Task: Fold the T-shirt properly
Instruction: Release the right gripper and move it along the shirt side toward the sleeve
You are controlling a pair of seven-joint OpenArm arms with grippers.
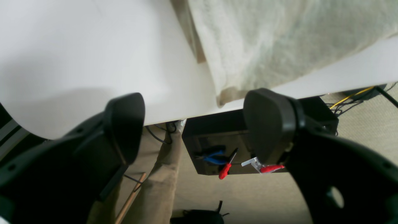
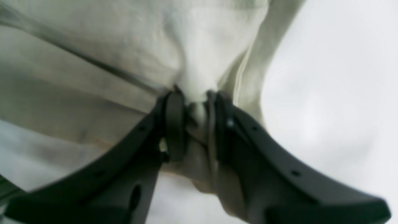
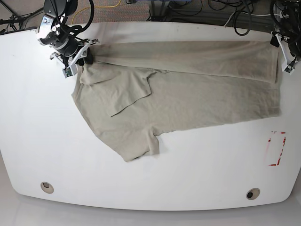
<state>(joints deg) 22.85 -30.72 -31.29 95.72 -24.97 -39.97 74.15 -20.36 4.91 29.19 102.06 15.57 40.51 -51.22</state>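
The khaki-beige T-shirt (image 3: 188,94) lies across the white table (image 3: 188,169), its far long edge folded over toward the middle, with one sleeve (image 3: 136,146) pointing at the near side. My right gripper (image 3: 77,57) at the far left is shut on a bunch of the shirt's fabric (image 2: 199,77), pinched between its fingers (image 2: 175,124). My left gripper (image 1: 196,124) hovers at the far right table edge with its jaws wide apart and nothing between them. The shirt's corner (image 1: 227,93) lies just beyond its fingertips (image 1: 270,124).
A red-outlined rectangle (image 3: 276,148) is marked on the table's right side. Two round holes (image 3: 46,187) sit near the front edge. Cables (image 3: 188,7) run behind the far edge. Below the table edge a black tray (image 1: 217,146) holds hand tools.
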